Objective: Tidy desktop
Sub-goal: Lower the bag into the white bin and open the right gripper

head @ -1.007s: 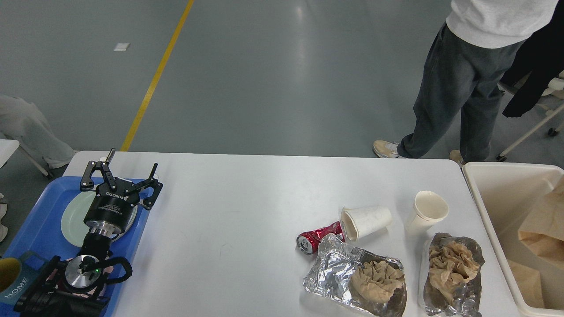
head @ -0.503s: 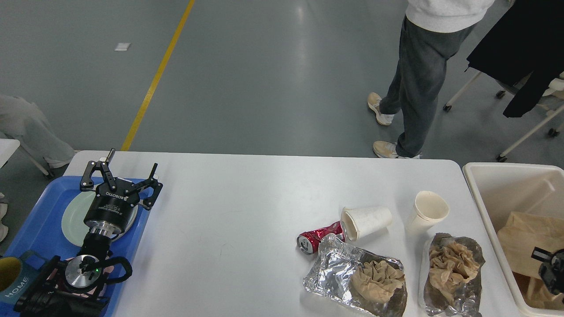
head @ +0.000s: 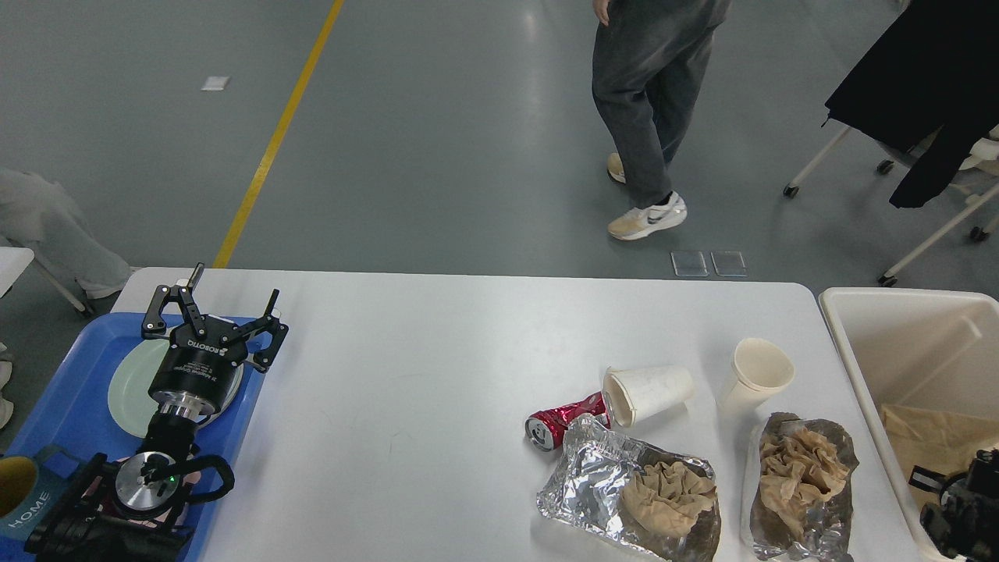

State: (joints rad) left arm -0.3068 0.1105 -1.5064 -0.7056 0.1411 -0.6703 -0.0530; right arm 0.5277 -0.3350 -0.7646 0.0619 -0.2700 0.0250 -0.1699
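The white desktop [head: 406,351] fills the lower view. On its right side lie a crushed red can [head: 556,422], a paper cup on its side [head: 649,393], an upright paper cup [head: 755,376] and two foil wrappers holding crumpled brown paper [head: 634,490] [head: 804,482]. My left gripper [head: 232,287] hovers open and empty over the blue tray [head: 70,390], above a pale green plate [head: 129,384]. My right gripper [head: 964,509] shows as a dark shape at the lower right, over the cream bin [head: 890,336]; its fingers cannot be told apart.
A brown paper bag [head: 940,441] lies inside the bin. A teal mug marked HOME [head: 23,492] stands on the tray's near corner. A person [head: 644,117] walks on the floor beyond the far edge. Chairs with a dark coat [head: 921,86] stand at the far right.
The brown paper bag has dropped lower into the bin, and my right gripper has come into view over it. The person has walked left, away from the desktop. My left arm has not moved.
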